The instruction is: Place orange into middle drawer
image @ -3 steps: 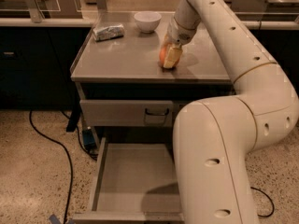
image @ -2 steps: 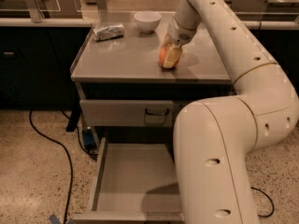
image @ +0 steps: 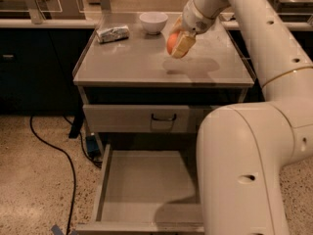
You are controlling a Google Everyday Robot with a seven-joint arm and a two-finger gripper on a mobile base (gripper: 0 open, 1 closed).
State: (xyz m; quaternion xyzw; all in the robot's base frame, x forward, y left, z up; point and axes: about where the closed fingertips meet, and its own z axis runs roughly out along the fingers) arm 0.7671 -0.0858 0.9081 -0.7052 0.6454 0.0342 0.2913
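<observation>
The orange (image: 172,42) is held in my gripper (image: 177,45), which is shut on it and holds it a little above the grey cabinet top (image: 127,62), right of the middle. A shadow lies on the top just under it. The middle drawer (image: 142,185) is pulled out wide below, a shallow grey box with a bare floor. My big white arm covers the drawer's right part.
A white bowl (image: 153,22) stands at the back of the cabinet top. A crumpled silvery bag (image: 112,33) lies at the back left. The upper drawer (image: 137,118) with a dark loop handle is shut. A black cable (image: 58,155) runs over the speckled floor at left.
My gripper has lifted the orange off the cabinet top. It now hangs above the surface, with a shadow under it.
</observation>
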